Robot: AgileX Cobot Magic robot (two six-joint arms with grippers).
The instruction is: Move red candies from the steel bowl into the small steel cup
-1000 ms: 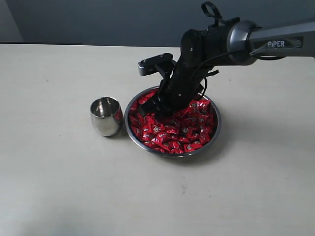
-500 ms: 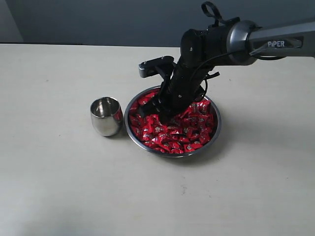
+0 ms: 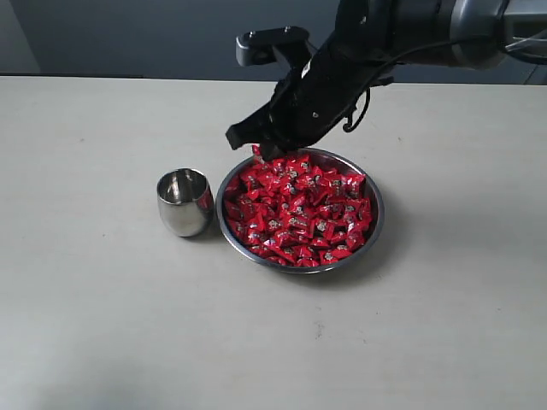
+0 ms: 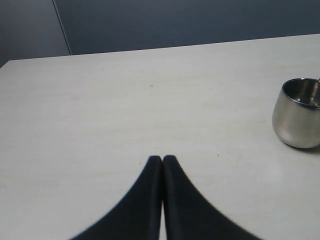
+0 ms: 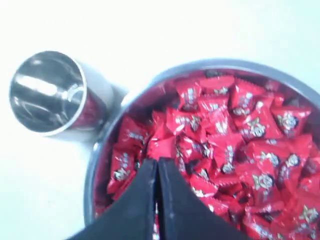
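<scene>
1. Right gripper (image 3: pixel 259 143) hangs over the far-left rim of the steel bowl (image 3: pixel 376 224), fingers pinched on one red candy (image 3: pixel 256 153).
2. Red candies (image 3: pixel 299 209) fill the bowl; small steel cup (image 3: pixel 183 202) stands upright just left of it.
3. Left gripper (image 4: pixel 162 159) sits over the table (image 4: pixel 100 100), fingers pressed together.

Bare table (image 3: pixel 128 325) beyond small steel cup (image 3: pixel 184 202); steel bowl (image 3: pixel 295 270) beside.

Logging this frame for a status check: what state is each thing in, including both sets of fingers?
steel bowl: upright, heaped with red candies.
small steel cup: upright, empty.
right fingers: shut on one red candy, above the bowl.
left fingers: shut, empty.
</scene>
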